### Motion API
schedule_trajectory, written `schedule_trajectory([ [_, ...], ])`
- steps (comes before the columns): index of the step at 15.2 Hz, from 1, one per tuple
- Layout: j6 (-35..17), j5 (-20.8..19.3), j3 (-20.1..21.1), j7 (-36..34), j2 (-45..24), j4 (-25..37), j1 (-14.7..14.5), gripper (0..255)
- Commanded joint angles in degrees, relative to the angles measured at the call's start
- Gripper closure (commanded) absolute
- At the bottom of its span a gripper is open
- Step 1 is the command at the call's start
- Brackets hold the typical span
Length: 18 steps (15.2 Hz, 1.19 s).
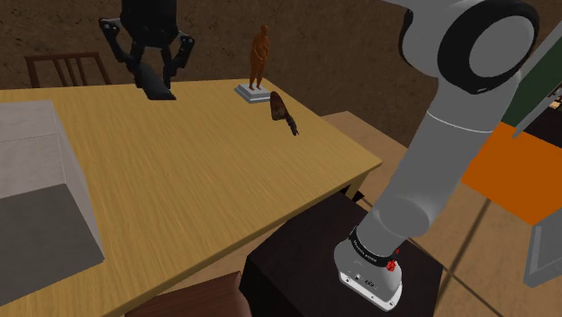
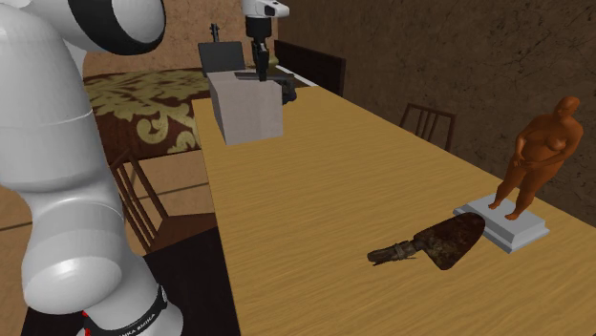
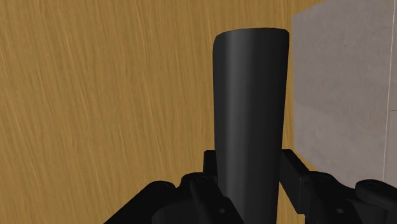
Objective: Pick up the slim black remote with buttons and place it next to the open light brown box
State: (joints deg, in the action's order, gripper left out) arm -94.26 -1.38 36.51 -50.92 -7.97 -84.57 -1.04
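Black and slim, the long remote (image 3: 248, 102) is hanging lengthwise from the tool (image 3: 249, 170), over the light wooden table (image 3: 95, 95) and just beside the wall of the blocky box (image 3: 343, 89), which is drawn pale grey rather than light brown. In the shoulder view it is hanging in the air beside the box, well short of the table's far edge, and its lower tip is not touching the wood. Trouble from here would be coming mostly from that closeness: any drift toward the box would be knocking the remote's free end against the wall, twisting it in the grip or nudging the box. Because the tool is gripping the remote by one end with the rest pointing down, releasing it from a height would be letting it land on its tip and topple, perhaps against the box, so lowering it and laying it flat is looking like the safer course. The brown human figurine on its grey plinth (image 2: 542, 153) and the dark brown trowel-shaped object (image 2: 444, 239) are lying well apart, toward the shoulder view's right, and are posing no hazard. The tool is closed on the remote: its black fingers (image 3: 291, 172) are pressing the two long sides, parted only by the remote's narrow body, and touching nothing else.
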Motion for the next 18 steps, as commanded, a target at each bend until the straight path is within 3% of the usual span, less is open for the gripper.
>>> schedule_trajectory([
  [1,1.0,-3.0,0.7,-2.7,-4.5,4.8,-2.2,255],
  [18,-12.8,-1.8,0.1,-1.7,-2.6,-10.6,-0.8,255],
])
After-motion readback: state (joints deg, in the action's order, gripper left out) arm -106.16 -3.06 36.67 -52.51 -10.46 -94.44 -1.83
